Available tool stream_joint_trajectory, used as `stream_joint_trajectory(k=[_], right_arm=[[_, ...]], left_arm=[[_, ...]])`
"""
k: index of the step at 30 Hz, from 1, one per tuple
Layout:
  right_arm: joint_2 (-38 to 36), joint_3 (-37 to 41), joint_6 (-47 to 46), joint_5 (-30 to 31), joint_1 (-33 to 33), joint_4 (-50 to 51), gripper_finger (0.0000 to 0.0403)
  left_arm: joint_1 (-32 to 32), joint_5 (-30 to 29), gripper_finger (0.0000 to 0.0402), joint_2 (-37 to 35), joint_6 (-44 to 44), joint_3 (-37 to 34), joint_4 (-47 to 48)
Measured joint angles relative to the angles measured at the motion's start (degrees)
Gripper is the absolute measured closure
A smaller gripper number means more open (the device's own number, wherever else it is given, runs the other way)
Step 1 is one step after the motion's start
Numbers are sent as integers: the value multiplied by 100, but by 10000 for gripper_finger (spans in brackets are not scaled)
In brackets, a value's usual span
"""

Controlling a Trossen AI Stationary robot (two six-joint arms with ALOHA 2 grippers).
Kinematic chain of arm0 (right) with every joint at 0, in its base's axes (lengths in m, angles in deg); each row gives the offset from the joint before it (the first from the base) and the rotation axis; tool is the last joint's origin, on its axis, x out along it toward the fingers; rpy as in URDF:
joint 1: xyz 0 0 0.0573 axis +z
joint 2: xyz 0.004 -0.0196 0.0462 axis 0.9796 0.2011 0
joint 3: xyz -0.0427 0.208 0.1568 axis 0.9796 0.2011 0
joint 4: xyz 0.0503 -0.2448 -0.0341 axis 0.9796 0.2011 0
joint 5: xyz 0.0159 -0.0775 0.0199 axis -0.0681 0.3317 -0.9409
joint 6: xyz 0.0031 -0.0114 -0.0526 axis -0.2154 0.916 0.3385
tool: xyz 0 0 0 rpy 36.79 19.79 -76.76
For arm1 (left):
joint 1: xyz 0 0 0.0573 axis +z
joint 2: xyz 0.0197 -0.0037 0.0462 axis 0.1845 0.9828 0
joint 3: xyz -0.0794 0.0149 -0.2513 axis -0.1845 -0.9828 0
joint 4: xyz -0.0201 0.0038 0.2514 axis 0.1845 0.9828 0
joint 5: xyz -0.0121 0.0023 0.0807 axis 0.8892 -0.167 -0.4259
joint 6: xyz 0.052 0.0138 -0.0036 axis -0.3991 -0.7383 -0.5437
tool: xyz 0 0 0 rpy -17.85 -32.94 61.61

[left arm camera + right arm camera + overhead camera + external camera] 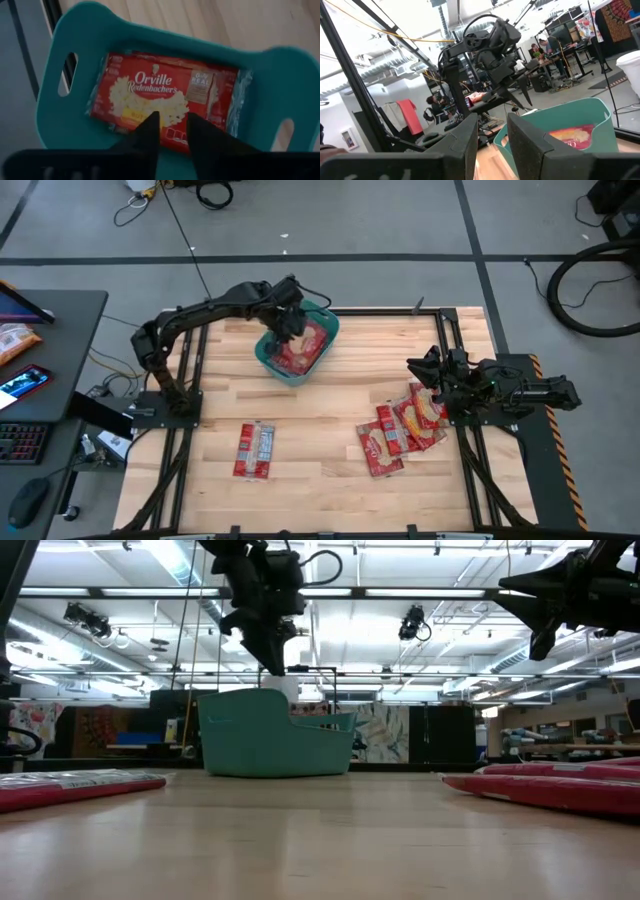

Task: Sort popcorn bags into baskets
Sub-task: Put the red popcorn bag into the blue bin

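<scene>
The left gripper (169, 131), narrowly spread and empty, hovers over the tub (268, 356), where bags (303, 345) lie. The right gripper (420, 367), slightly parted, waits above the pile (405, 430); one bag (254, 450) lies apart. Most remain unsorted.

L end effector (288, 320) hangs over tub (268, 355); bare table (320, 415) betw. bag groups.
</scene>
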Motion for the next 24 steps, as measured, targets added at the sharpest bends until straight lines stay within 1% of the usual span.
stream_joint_trajectory(k=[3, 6, 9, 14, 16, 19, 20, 22, 24], right_arm=[[2, 1, 0, 0, 2, 0, 291], [2, 1, 0, 0, 2, 0, 291], [0, 2, 0, 0, 0, 0, 291], [1, 0, 1, 0, 0, 1, 291], [0, 2, 0, -2, 2, 0, 291], [2, 2, 0, -2, 2, -7, 291], [1, 2, 0, -7, 0, -4, 291], [2, 2, 1, -7, 2, 1, 291], [-2, 1, 0, -7, 0, -12, 291]], left_arm=[[-251, -49, 263, -11, 415, 0, -22], [-599, 161, 250, -8, 576, 0, -37], [-1030, 209, 252, 78, 656, 7, -127], [-1683, 125, 259, 244, 1089, 11, -386], [-1895, 25, 259, 287, 1371, -1, -377], [-2177, 25, 260, 330, 1874, 0, -531], [-2274, 32, 260, 329, 2063, -40, -591], [-2484, 15, 260, 321, 2362, -245, -1017], [-2724, -156, 260, 323, 2552, -522, -1357]])
